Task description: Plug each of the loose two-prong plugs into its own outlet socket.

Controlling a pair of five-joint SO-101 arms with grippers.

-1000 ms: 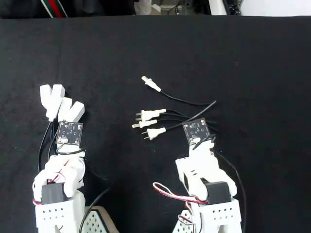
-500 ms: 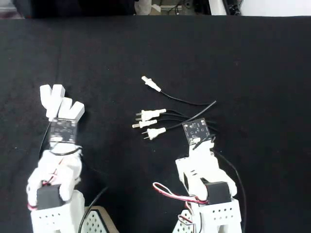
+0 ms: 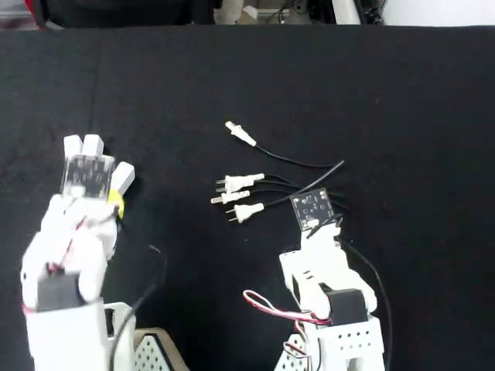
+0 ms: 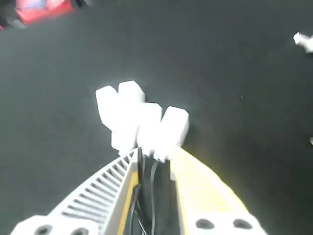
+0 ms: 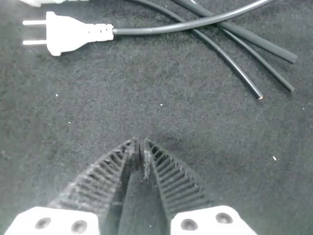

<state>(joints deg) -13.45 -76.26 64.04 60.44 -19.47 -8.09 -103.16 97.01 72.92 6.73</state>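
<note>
Several white two-prong plugs lie mid-table on black cords: one apart (image 3: 240, 134), and three close together (image 3: 240, 182), (image 3: 231, 196), (image 3: 248, 211). A cluster of white outlet sockets (image 3: 80, 146) sits at the left, partly covered by the raised left arm (image 3: 66, 255). In the left wrist view the left gripper (image 4: 154, 154) hovers just short of the sockets (image 4: 142, 122), slightly open, with their black wires showing in the gap. The right gripper (image 5: 140, 146) is shut with its tip low over the cloth, a short way from the nearest plug (image 5: 68, 36).
A black cloth (image 3: 402, 116) covers the table. Cut ends of the black cords (image 5: 259, 95) lie ahead of the right gripper. The right arm's base (image 3: 340, 325) and its red and white wires stand at the front edge.
The left arm has lifted off the table and swung a little to the left, so its wrist now hangs over the sockets. The right arm and the plugs have not moved.
</note>
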